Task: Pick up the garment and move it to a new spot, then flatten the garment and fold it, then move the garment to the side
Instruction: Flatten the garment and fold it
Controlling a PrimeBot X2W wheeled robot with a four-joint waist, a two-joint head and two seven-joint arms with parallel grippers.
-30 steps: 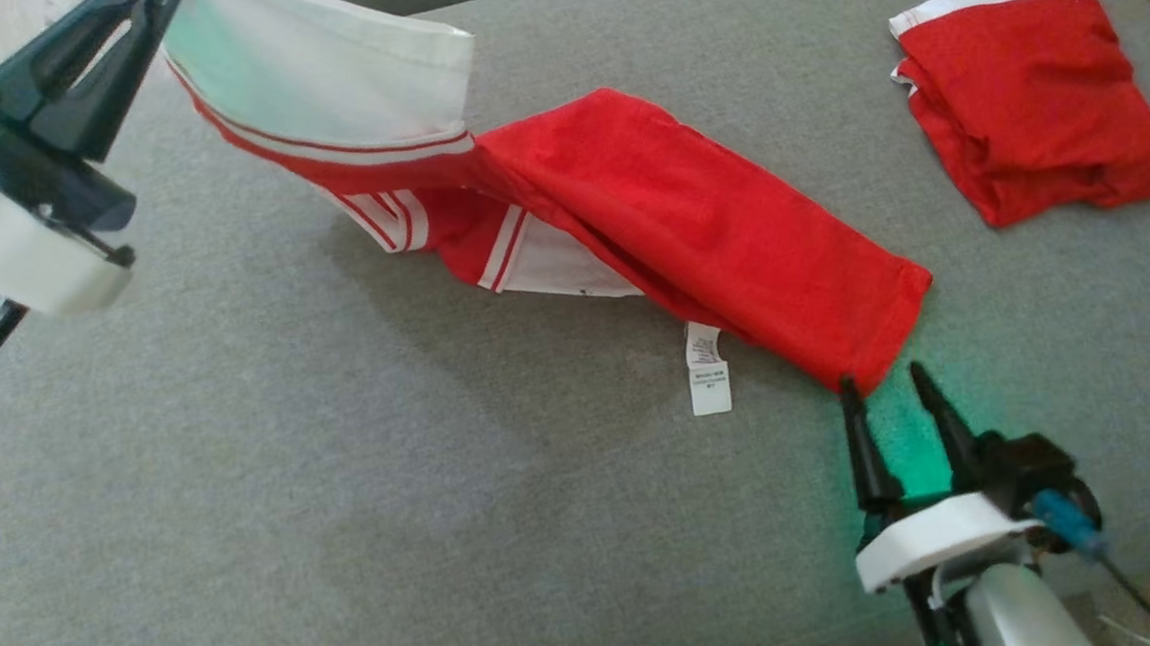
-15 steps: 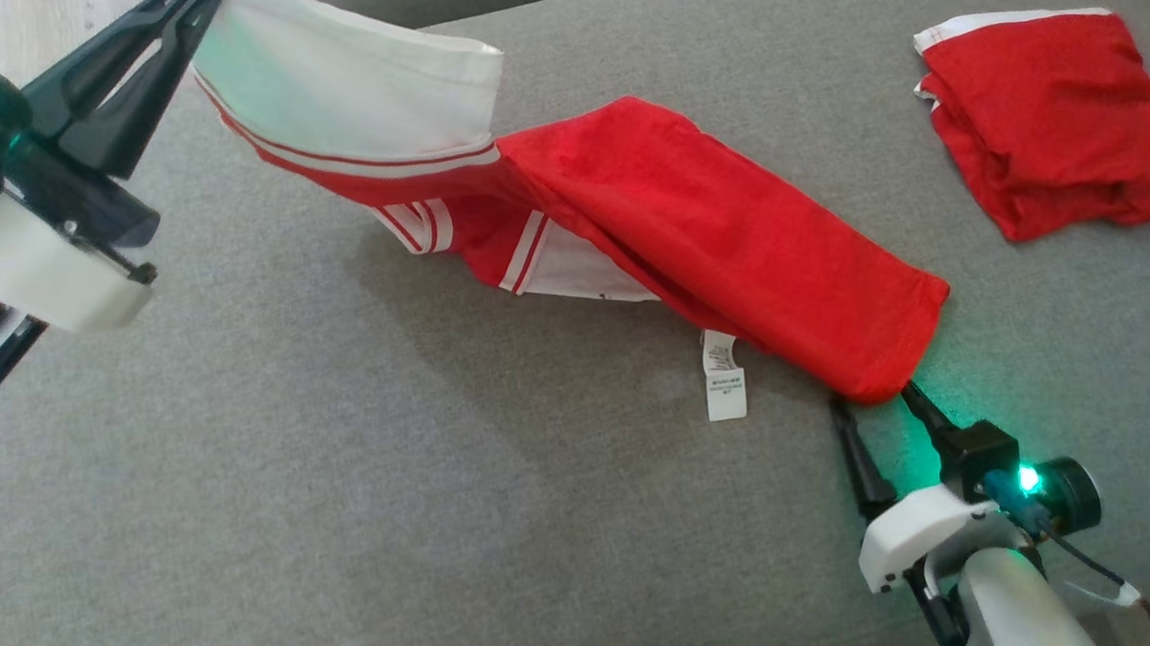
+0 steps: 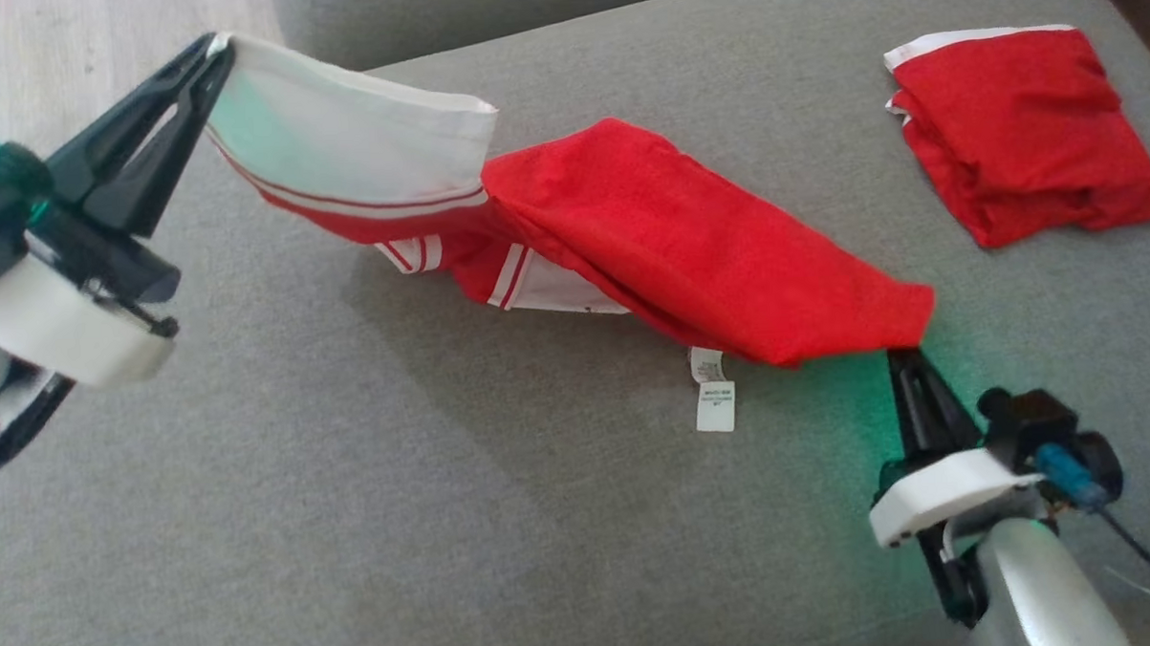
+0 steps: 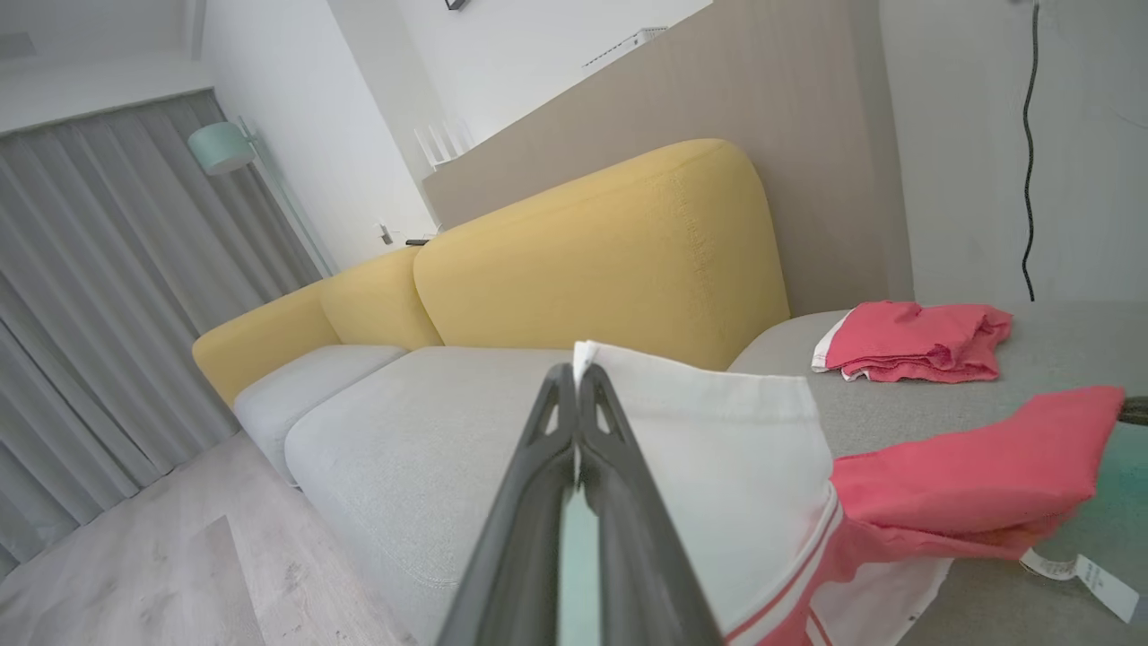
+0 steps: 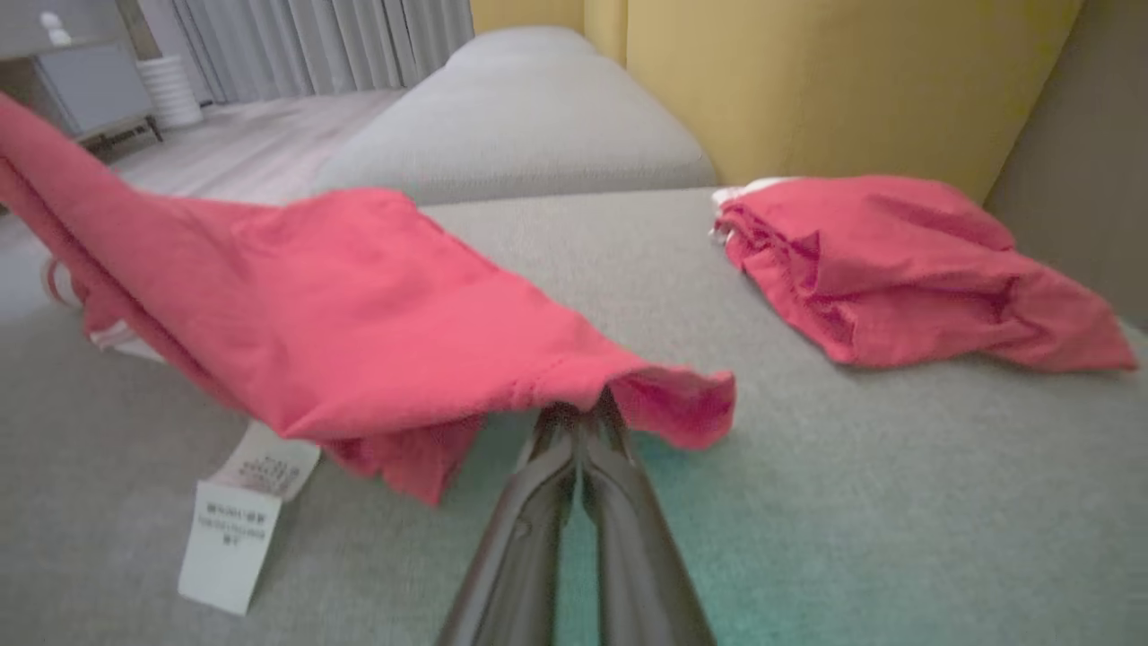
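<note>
Looking down from the head, I see the garment (image 3: pixel 687 243) slung across the grey sofa seat (image 3: pixel 351 484), left claw (image 3: pixel 221 50) pinching its white band, right claw (image 3: pixel 906 359) pinching the red hem. Left wrist: closed on white cloth. Right wrist: only a thin bite of hem, so I'd lift both ends evenly, slowly.

The red garment (image 3: pixel 687 252) with a white striped band is stretched out, both ends gripped, middle sagging.
</note>
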